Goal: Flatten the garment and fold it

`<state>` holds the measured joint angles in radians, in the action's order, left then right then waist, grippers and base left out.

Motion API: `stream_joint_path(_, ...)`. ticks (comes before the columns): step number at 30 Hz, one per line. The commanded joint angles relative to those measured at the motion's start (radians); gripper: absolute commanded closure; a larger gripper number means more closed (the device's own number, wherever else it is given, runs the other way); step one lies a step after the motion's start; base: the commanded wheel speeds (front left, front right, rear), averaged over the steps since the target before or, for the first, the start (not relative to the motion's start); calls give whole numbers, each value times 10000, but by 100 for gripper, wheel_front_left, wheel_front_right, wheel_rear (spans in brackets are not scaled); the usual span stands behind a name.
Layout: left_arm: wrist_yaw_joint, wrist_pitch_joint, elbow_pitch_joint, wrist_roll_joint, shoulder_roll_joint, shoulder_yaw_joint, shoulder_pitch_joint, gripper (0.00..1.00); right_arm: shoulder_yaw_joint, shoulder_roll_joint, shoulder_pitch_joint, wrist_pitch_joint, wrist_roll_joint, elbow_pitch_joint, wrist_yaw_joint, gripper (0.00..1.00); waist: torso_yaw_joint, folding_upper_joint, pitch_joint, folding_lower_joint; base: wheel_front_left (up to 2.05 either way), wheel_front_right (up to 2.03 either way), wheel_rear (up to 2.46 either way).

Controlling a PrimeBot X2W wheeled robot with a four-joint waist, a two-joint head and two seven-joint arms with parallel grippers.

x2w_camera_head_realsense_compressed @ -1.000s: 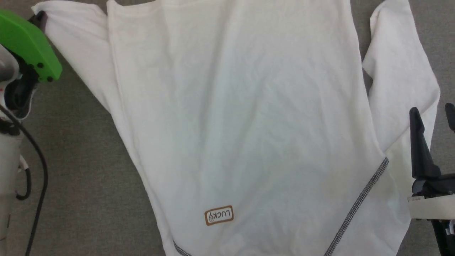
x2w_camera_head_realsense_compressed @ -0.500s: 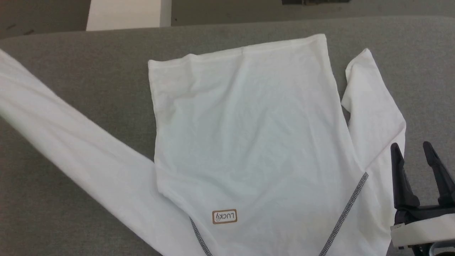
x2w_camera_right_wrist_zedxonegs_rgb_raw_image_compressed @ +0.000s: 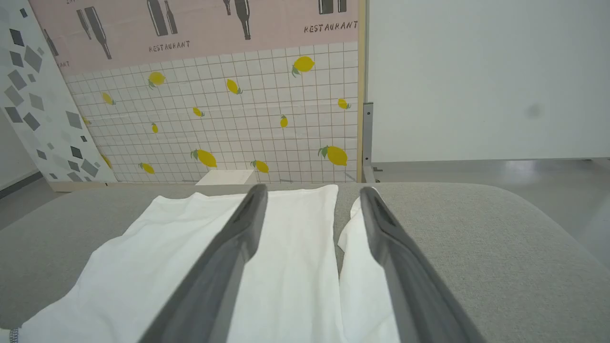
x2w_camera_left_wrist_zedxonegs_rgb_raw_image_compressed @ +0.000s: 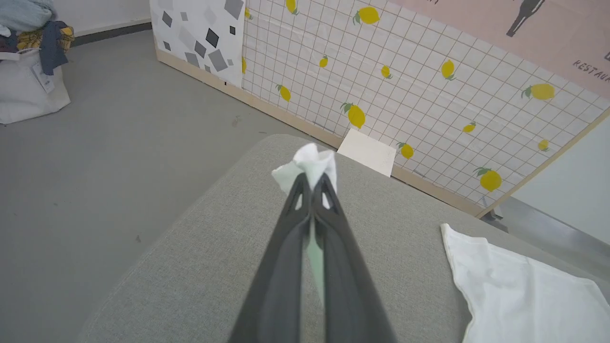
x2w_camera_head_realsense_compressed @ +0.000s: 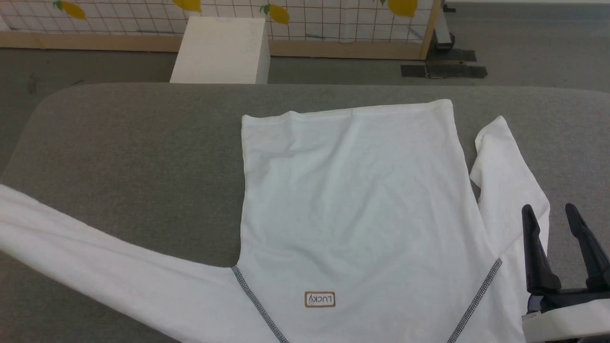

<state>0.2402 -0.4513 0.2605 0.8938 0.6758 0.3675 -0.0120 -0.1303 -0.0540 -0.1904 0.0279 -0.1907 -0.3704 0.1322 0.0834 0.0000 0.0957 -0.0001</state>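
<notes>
The garment (x2w_camera_head_realsense_compressed: 352, 200), a white shirt with grey stitched seams and a brown-bordered LUCKY patch (x2w_camera_head_realsense_compressed: 320, 299), lies spread on the grey padded table (x2w_camera_head_realsense_compressed: 143, 143). One sleeve (x2w_camera_head_realsense_compressed: 95, 267) stretches out past the left edge of the head view. My left gripper (x2w_camera_left_wrist_zedxonegs_rgb_raw_image_compressed: 312, 177) is shut on that sleeve's end, and a tuft of white fabric (x2w_camera_left_wrist_zedxonegs_rgb_raw_image_compressed: 307, 159) pokes out past its tips above the table's corner. The other sleeve (x2w_camera_head_realsense_compressed: 505, 181) lies bent beside the body at the right. My right gripper (x2w_camera_head_realsense_compressed: 548, 209) (x2w_camera_right_wrist_zedxonegs_rgb_raw_image_compressed: 313, 190) hovers open over that sleeve with nothing between its fingers.
A rigid white box (x2w_camera_head_realsense_compressed: 219, 50) stands on the floor beyond the table's far edge, in front of a lemon-patterned panel (x2w_camera_head_realsense_compressed: 305, 19). A bag of clothes (x2w_camera_left_wrist_zedxonegs_rgb_raw_image_compressed: 28, 71) sits on the grey floor off to the side. Bare table surface lies left of the shirt's body.
The head camera has pulled back and tilted up, bringing the table's far edge and wall into view. The held sleeve has swung from alongside the body out to the left. The right gripper stays open.
</notes>
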Motion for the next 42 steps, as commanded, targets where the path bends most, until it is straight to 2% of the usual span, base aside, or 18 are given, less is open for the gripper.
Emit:
stream_joint_path(1,-7,124,298,95,-120,114,-132,100,-73,18,-124,38,40,-96,-15,0,185,0,-130,1,0,0,0)
stream_joint_path(6,-37,87,1535,278,-282,-251,184,100,-514,31,-54,85,101,-329,-15,0,300,0,-69,1,0,0,0)
stream_joint_path(10,85,-192,2569,229,-353,-1296,918,100,-990,34,92,138,44,-450,-15,0,299,0,36,1,0,0,0)
stream_joint_path(14,286,-603,3404,-143,-490,-2876,1983,100,-1393,35,284,181,50,-537,-15,0,173,0,153,1,0,0,0)
stream_joint_path(17,458,-871,3730,-439,-1041,-4380,3091,100,-1715,36,402,195,20,-579,-15,0,69,0,229,1,0,0,0)
stream_joint_path(19,588,-961,3656,-676,-1649,-5407,3826,100,-1942,36,493,179,-15,-595,-15,0,-21,0,279,1,0,0,0)
stream_joint_path(22,649,-1040,3199,-1107,-2668,-6990,4702,100,-2283,36,626,136,-48,-594,-15,0,-156,0,326,1,0,0,0)
stream_joint_path(25,551,-907,2493,-1396,-3939,-8514,5313,100,-2549,36,745,118,-63,-576,-15,0,-343,0,355,1,0,0,0)
stream_joint_path(29,279,-562,1621,-1278,-5432,-9906,5544,100,-2821,37,905,100,-50,-613,-15,0,-645,0,465,1,0,0,0)
stream_joint_path(30,217,-436,1434,-1247,-5644,-10149,5526,100,-2886,37,929,94,-56,-616,-15,0,-708,0,499,1,0,0,0)
stream_joint_path(34,21,397,351,-1176,-6124,-11200,5281,100,-3108,37,961,62,-144,-556,-15,0,-952,0,718,1,0,0,0)
stream_joint_path(36,-93,897,-436,-1185,-6201,-11770,5106,100,-3114,37,958,37,-206,-499,-15,0,-1080,0,842,1,0,0,0)
stream_joint_path(42,-295,2485,-2866,-206,-6251,-13456,5090,100,-2889,37,1082,-59,-326,-266,-15,0,-1415,0,1245,1,0,0,0)
